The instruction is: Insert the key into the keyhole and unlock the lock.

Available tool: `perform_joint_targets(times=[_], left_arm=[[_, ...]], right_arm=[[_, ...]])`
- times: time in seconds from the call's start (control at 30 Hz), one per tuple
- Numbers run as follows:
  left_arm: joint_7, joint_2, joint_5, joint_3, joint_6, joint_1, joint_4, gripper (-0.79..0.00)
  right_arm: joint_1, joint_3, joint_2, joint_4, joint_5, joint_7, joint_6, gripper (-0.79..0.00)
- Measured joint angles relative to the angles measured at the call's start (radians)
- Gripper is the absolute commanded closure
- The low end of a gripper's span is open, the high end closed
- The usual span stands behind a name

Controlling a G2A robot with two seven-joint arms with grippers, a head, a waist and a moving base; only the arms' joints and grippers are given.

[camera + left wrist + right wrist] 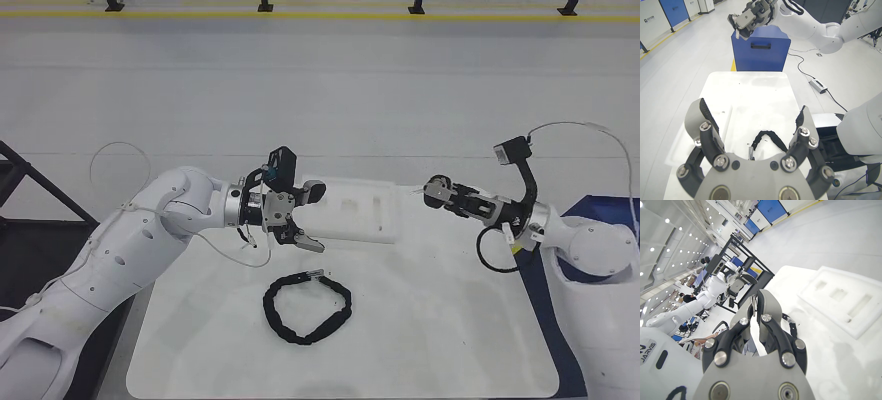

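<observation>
A black cable lock (308,298) lies coiled on the white table (450,330), its metal end (750,151) pointing toward my left gripper. My left gripper (318,216) hangs above the table just behind the coil. It is open and holds nothing, and its padded fingers (705,113) stand wide apart over the lock (770,136). My right gripper (428,190) is raised at the far right side of the table. It is shut on a small silver key (753,303), whose blade (737,35) sticks out past the fingertips. Part of the lock (791,323) shows beyond the right gripper (755,300).
A white foam tray (360,210) with rectangular pockets (844,298) rests at the back of the table, under the left gripper. A blue cabinet (761,55) stands off the table's right end. A black frame (30,190) stands to the left.
</observation>
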Motion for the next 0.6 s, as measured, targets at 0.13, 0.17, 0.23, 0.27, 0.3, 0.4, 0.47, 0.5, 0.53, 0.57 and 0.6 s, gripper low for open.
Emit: perform_joint_targets(times=[0.13, 0.17, 0.23, 0.27, 0.3, 0.4, 0.47, 0.5, 0.53, 0.57, 0.6], left_arm=[[0.000, 0.000, 0.000, 0.000, 0.000, 0.000, 0.000, -0.785], [0.000, 0.000, 0.000, 0.000, 0.000, 0.000, 0.000, -0.785], [0.000, 0.000, 0.000, 0.000, 0.000, 0.000, 0.000, -0.785], [0.000, 0.000, 0.000, 0.000, 0.000, 0.000, 0.000, -0.785], [0.000, 0.000, 0.000, 0.000, 0.000, 0.000, 0.000, -0.785], [0.000, 0.000, 0.000, 0.000, 0.000, 0.000, 0.000, -0.785], [0.000, 0.000, 0.000, 0.000, 0.000, 0.000, 0.000, -0.785], [0.000, 0.000, 0.000, 0.000, 0.000, 0.000, 0.000, -0.785], [0.000, 0.000, 0.000, 0.000, 0.000, 0.000, 0.000, -0.785], [0.000, 0.000, 0.000, 0.000, 0.000, 0.000, 0.000, -0.785], [-0.002, 0.000, 0.003, -0.001, 0.003, 0.001, -0.001, -0.785]], right_arm=[[-0.030, 0.039, 0.009, -0.022, 0.006, 0.015, 0.022, 0.000], [-0.035, 0.046, 0.010, -0.029, 0.010, 0.012, 0.025, 0.000], [-0.047, 0.056, 0.012, -0.036, 0.029, 0.006, 0.025, 0.000], [-0.049, 0.057, 0.012, -0.037, 0.032, 0.005, 0.024, 0.000], [-0.049, 0.057, 0.012, -0.037, 0.033, 0.005, 0.024, 0.000], [-0.048, 0.056, 0.012, -0.036, 0.032, 0.005, 0.023, 0.000], [-0.048, 0.056, 0.012, -0.036, 0.032, 0.005, 0.023, 0.000], [-0.048, 0.056, 0.012, -0.036, 0.032, 0.005, 0.023, 0.000], [-0.048, 0.056, 0.012, -0.036, 0.032, 0.005, 0.023, 0.000], [-0.048, 0.056, 0.012, -0.036, 0.032, 0.005, 0.023, 0.000], [-0.048, 0.056, 0.012, -0.036, 0.032, 0.005, 0.023, 0.000]])
